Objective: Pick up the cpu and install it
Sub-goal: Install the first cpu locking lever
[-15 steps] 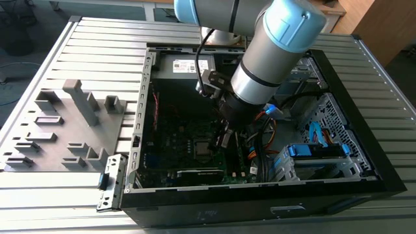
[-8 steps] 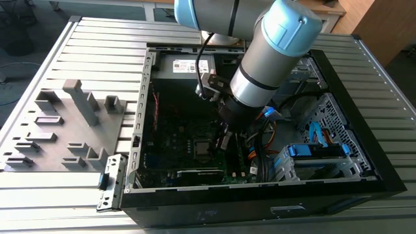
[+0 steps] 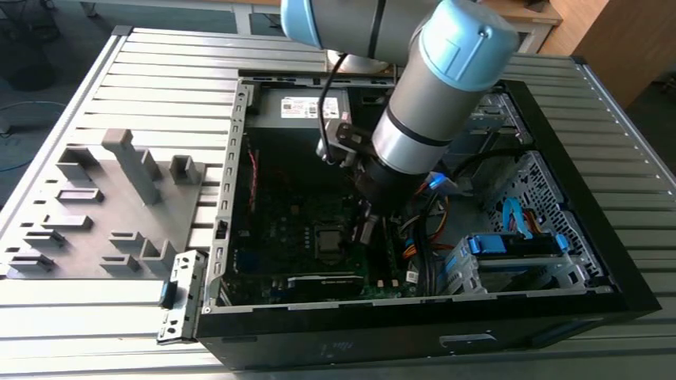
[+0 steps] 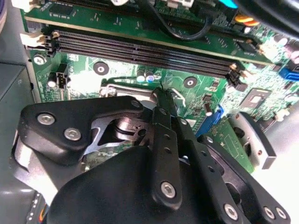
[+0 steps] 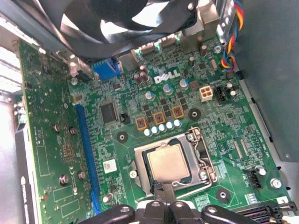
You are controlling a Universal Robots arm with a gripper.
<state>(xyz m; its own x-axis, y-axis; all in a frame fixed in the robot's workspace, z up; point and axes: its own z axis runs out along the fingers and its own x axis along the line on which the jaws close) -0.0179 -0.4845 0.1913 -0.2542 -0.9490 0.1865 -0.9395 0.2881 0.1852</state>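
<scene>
above cpu (image 5: 167, 162): open | beside: socket frame (image 5: 202, 154) | overhead: fan (image 5: 126, 18)

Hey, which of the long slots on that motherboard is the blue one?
The single slot running alongside the green card; the parallel memory slots are black.

I am working in a robotics lab or workshop. An open computer case (image 3: 423, 261) lies on a table of ribbed aluminium profiles (image 3: 158, 87), beside a grey fixture plate (image 3: 106, 206) with moulded holders. Behind the table I see a wooden desk (image 3: 528, 20) and cables on the floor (image 3: 16, 119).
</scene>
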